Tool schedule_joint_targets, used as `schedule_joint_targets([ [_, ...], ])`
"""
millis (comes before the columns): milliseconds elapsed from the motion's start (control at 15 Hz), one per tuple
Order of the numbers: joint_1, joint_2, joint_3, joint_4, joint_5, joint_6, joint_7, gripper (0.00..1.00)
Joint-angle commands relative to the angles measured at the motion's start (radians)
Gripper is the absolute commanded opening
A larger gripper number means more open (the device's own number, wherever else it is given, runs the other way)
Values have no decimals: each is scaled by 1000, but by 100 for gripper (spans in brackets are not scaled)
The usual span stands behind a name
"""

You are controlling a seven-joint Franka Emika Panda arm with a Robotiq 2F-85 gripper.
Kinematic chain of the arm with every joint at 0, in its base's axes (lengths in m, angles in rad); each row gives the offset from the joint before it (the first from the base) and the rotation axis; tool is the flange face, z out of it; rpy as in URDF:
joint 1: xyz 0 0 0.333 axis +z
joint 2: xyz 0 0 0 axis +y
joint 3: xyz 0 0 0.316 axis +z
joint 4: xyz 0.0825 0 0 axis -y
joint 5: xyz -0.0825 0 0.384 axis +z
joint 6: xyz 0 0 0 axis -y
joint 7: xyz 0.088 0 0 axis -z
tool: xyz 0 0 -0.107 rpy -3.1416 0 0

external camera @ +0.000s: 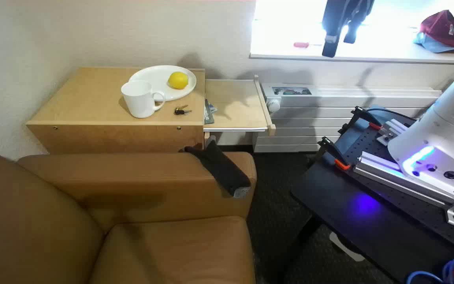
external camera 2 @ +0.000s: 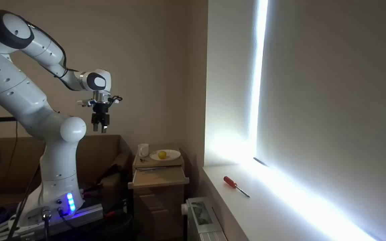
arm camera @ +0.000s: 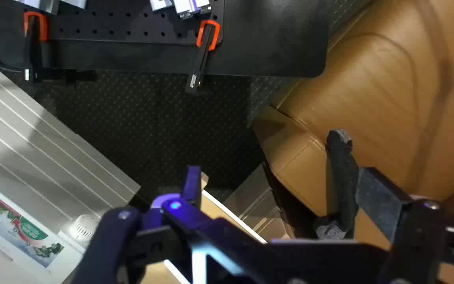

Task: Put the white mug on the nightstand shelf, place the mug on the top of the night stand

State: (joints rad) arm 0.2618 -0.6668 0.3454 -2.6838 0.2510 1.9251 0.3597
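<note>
The white mug [external camera: 138,100] stands upright on the tan top of the nightstand [external camera: 73,98], in front of the plate, its handle toward the keys. It also shows in an exterior view [external camera 2: 143,150]. A flat light-wood shelf [external camera: 237,104] is pulled out of the nightstand; it shows as well in an exterior view [external camera 2: 159,177]. My gripper [external camera 2: 100,130] hangs high in the air, fingers down, well above and apart from the nightstand. In the wrist view the gripper [arm camera: 286,193] has its fingers wide apart with nothing between them. The mug is out of the wrist view.
A white plate [external camera: 152,75] with a lemon [external camera: 178,80] and keys [external camera: 181,111] share the nightstand top. A brown armchair [external camera: 164,169] with a dark sock [external camera: 223,167] stands before it. A radiator [external camera: 329,94] and the black robot table [external camera: 329,197] are beside it.
</note>
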Motion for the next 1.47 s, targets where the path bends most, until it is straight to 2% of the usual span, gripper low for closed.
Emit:
schedule_joint_targets([
  [0,2,0,-3,2,-2,-3,1,100],
  [400,2,0,-3,2,-2,-3,1,100],
  [533,-40,34,44,-26,-55,105,68,100],
  [600,-67,72,67,-52,-61,215,133,100],
  [733,-93,143,90,-62,-57,362,240,100],
  [933,-147,297,125,-43,-88,609,411,100],
  [1067,-194,397,137,-5,-144,723,544,100],
  [1200,-210,441,131,41,-190,733,685,100],
  [1267,-167,441,97,65,-153,663,694,100],
  [1333,-147,406,75,5,-183,715,650,100],
  [1400,-143,426,69,29,-181,703,674,100],
])
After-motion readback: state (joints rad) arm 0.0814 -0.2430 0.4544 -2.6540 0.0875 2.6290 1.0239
